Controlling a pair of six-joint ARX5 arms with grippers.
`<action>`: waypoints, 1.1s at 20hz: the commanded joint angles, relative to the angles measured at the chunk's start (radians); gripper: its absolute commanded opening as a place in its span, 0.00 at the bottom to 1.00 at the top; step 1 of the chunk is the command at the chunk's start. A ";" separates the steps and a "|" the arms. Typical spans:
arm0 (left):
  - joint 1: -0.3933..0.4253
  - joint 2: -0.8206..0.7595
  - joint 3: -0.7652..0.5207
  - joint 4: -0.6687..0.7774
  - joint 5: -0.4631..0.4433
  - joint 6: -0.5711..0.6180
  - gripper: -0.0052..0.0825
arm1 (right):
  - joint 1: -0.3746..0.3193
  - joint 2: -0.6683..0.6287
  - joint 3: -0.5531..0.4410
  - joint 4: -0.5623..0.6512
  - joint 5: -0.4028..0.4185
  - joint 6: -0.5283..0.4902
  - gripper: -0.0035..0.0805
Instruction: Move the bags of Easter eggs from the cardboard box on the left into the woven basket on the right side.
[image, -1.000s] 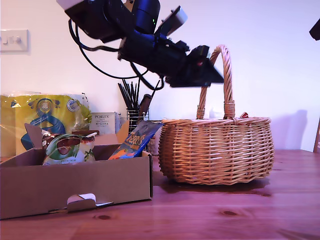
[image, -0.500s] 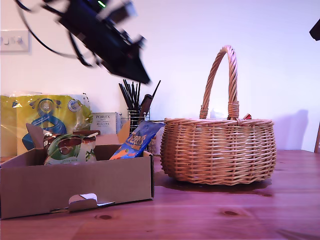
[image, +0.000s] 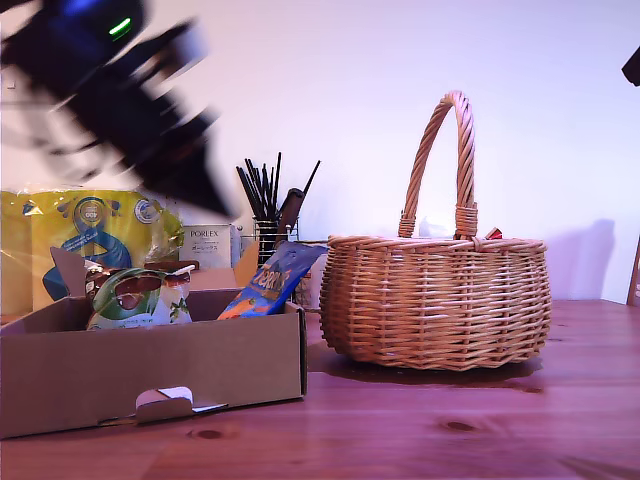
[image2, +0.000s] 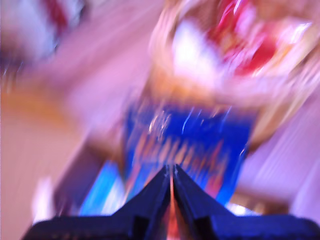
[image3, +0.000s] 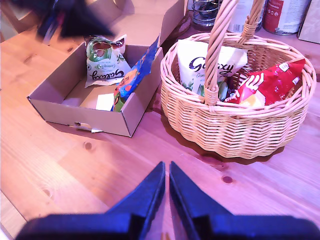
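- My first gripper (image2: 171, 172): fingers drawn together to a thin slit, nothing between them; the first wrist view is heavily smeared, with the blue bag (image2: 187, 145) a blur beyond the tips.
- My second gripper (image3: 167, 172): fingers likewise narrow and empty, held high above the bare desk (image3: 65, 165) in front of box and basket.
- Blue bag: leans on edge against the wall of the cardboard box (image: 150, 365) nearest the basket, its top above the rim.
- Green-white bag (image: 140, 298): stands in the same box, toward the exterior view's left.
- Woven basket (image: 437, 300): holds a white bag (image3: 210, 67) and a red bag (image3: 270, 82), one on each side of the handle.
- Blurred arm (image: 120, 90): above the box at the exterior view's upper left.
- Risk: a descent at this speed with the fingers nearly shut would probably knock the tilted blue bag flat or outside the box rather than straddle it; the fingers need to widen first.
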 joint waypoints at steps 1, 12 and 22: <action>0.031 -0.055 -0.020 0.010 0.006 0.075 0.04 | 0.004 0.000 0.010 0.004 0.000 -0.007 0.03; 0.129 -0.015 -0.019 0.057 -0.094 0.476 0.94 | 0.004 0.000 0.010 0.005 0.000 -0.007 0.03; 0.176 0.122 -0.015 0.053 -0.085 0.473 0.94 | 0.004 0.000 0.010 0.005 -0.001 -0.006 0.03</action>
